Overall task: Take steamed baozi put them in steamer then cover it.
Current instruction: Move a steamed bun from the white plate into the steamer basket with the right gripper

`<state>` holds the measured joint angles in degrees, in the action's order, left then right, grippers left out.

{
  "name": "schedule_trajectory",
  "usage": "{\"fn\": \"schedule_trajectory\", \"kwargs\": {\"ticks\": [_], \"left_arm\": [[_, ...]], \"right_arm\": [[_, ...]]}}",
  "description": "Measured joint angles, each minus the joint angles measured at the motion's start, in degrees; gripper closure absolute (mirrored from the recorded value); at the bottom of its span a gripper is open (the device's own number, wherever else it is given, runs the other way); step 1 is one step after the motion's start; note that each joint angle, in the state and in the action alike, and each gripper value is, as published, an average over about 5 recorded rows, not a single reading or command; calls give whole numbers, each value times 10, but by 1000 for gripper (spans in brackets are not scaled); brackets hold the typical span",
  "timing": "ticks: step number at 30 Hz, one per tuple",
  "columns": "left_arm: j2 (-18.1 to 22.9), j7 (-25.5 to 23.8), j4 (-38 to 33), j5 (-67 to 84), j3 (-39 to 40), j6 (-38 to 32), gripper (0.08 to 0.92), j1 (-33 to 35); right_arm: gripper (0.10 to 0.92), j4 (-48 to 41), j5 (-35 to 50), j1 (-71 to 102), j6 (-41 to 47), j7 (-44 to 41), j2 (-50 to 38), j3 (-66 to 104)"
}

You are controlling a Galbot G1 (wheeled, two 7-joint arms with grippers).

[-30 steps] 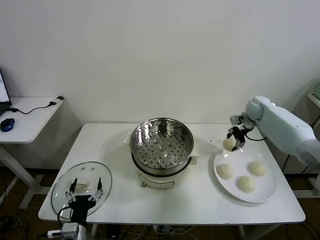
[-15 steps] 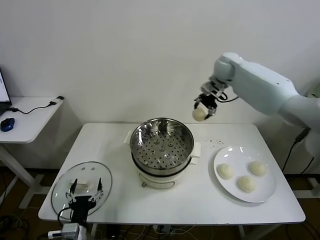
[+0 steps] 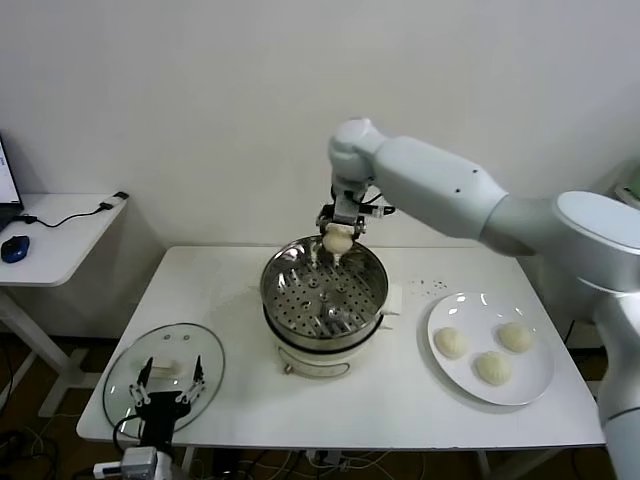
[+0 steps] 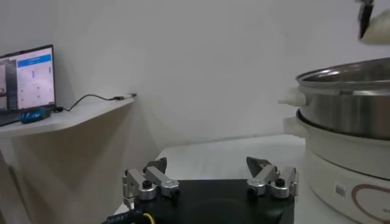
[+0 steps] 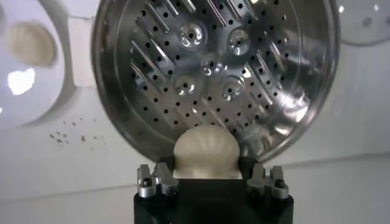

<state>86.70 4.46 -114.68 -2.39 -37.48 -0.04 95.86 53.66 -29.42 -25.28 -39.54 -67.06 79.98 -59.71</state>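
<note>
The steel steamer [image 3: 323, 290] stands mid-table on its white pot base, its perforated floor [image 5: 213, 67] bare. My right gripper [image 3: 338, 238] hangs over the steamer's far rim, shut on one cream baozi [image 5: 205, 153]. Three more baozi [image 3: 450, 343] [image 3: 516, 336] [image 3: 493, 367] lie on the white plate [image 3: 530, 384] at the right. The glass cover [image 3: 125, 375] rests flat on the table's front left corner. My left gripper [image 3: 170, 380] hovers low over that cover, open and holding nothing; its fingers [image 4: 156, 178] stand wide apart.
A side desk [image 3: 60, 235] with a blue mouse [image 3: 14, 248] and a cable stands left of the table. A laptop screen [image 4: 27, 79] shows on that desk. Dark specks [image 3: 432, 285] dot the tabletop between steamer and plate.
My right arm has swung left with the baozi, from beside the plate, up and across, to above the steamer's far rim. The left arm has not moved.
</note>
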Motion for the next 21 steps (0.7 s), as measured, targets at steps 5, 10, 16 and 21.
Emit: {"fn": "schedule_trajectory", "kwargs": {"ticks": [5, 10, 16, 21], "left_arm": [[-2, 1, -1, 0, -2, 0, 177, 2], [-3, 2, -1, 1, -3, 0, 177, 4], [-3, 2, 1, 1, -3, 1, 177, 6], [-2, 2, 3, -1, -1, 1, 177, 5]], "right_arm": [[347, -21, -61, 37, -23, 12, 22, 24], [347, -44, -103, 67, -35, 17, 36, 42], [341, -67, -127, 88, -42, 21, 48, 57], [250, -76, -132, 94, -46, 22, 53, 66]]}}
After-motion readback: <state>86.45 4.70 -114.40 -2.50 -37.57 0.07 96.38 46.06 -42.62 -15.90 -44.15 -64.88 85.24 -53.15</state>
